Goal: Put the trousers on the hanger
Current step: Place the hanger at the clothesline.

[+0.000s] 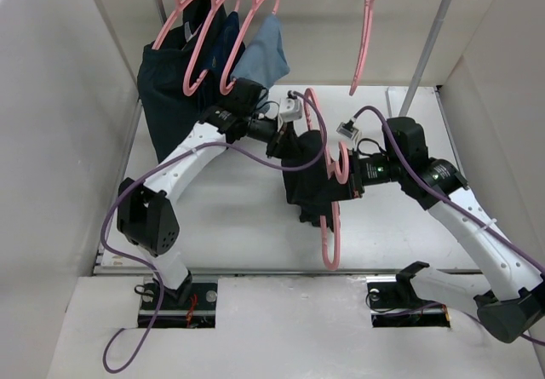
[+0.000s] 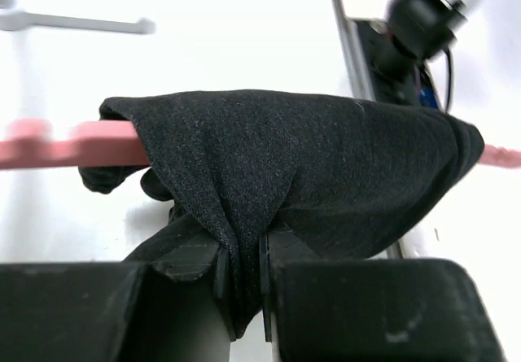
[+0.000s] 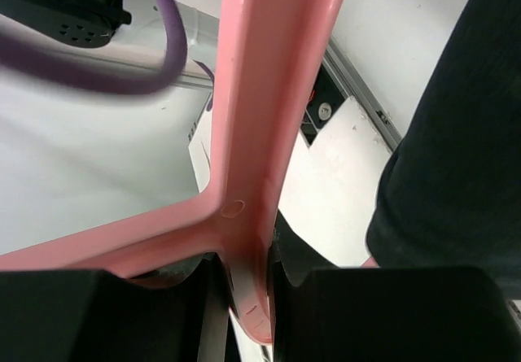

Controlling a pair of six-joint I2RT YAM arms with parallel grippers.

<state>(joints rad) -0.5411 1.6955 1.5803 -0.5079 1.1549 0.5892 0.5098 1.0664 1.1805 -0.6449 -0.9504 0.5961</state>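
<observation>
The black trousers (image 1: 305, 179) hang bunched over the lower bar of a pink hanger (image 1: 329, 238) held above the table's middle. My left gripper (image 1: 287, 146) comes in from the left and is shut on a fold of the fabric. In the left wrist view the trousers (image 2: 326, 167) drape over the pink hanger bar (image 2: 73, 144), and cloth is pinched between the left gripper's (image 2: 242, 274) jaws. My right gripper (image 1: 347, 175) is shut on the hanger (image 3: 260, 93) where its arms join. There the right gripper (image 3: 248, 285) clamps the pink plastic, with the trousers (image 3: 456, 150) at the right edge.
Several more pink hangers (image 1: 223, 30) hang on a rail at the back left, carrying a dark navy-teal garment (image 1: 166, 98) and a small light blue cloth (image 1: 264, 51). One bare hanger (image 1: 368, 30) hangs farther right beside a slanted rack pole (image 1: 430, 47). White walls close both sides.
</observation>
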